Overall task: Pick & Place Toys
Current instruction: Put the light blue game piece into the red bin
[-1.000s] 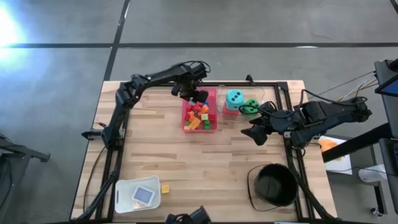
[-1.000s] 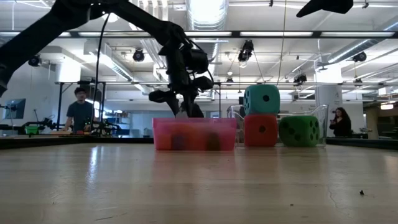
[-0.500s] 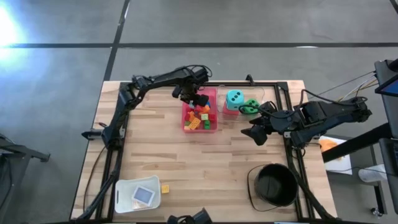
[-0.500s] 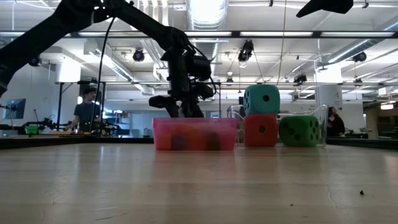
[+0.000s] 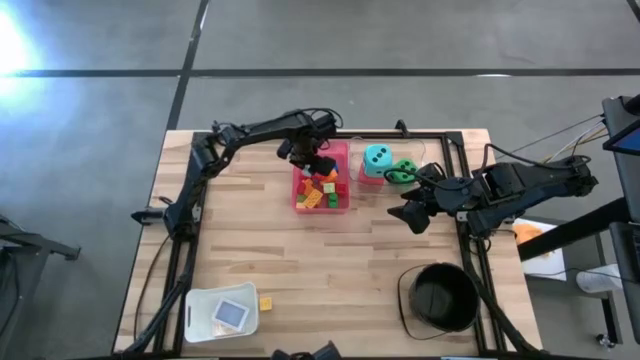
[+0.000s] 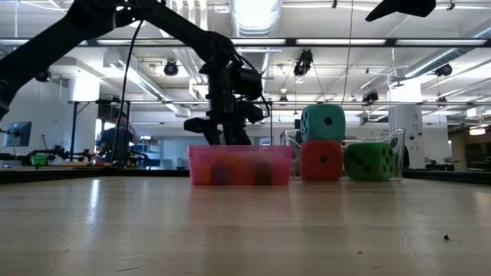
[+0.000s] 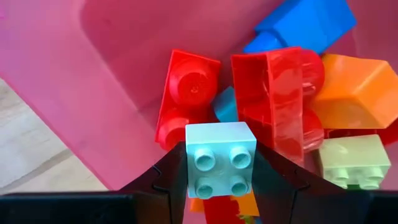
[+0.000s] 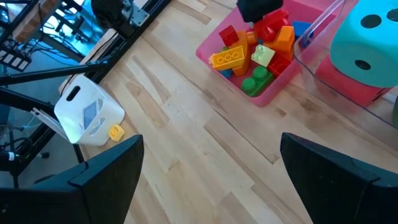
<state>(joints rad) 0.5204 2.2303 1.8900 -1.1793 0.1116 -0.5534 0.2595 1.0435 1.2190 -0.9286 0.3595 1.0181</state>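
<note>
My left gripper point(image 5: 318, 161) hangs over the far end of the pink tray point(image 5: 343, 203) and is shut on a pale mint brick point(image 7: 220, 157) with four studs. Below it, several red, orange, blue and green bricks point(image 7: 273, 99) lie in the tray; they also show in the right wrist view point(image 8: 258, 46). The teal die point(image 5: 377, 157) sits on top of the red die point(image 6: 321, 160), with the green die point(image 6: 368, 161) beside them, inside a clear box. My right gripper point(image 5: 409, 216) is open and empty, right of the tray. My left gripper pinches the mint brick's two opposite sides point(image 7: 190, 163) between its two fingers, pointing down from above. The brick's studded face is toward the wrist camera. It hangs just above the bricks in the tray.
A black round bucket point(image 5: 441, 297) stands at the near right. A white handled tub point(image 5: 221, 313) with a card in it sits at the near left, a small yellow brick point(image 5: 266, 302) beside it. Bare wood lies between the tray and the near edge.
My left gripper has gone down a little over the tray's far end and shifted slightly toward the table's right, still shut. The right arm has kept still.
</note>
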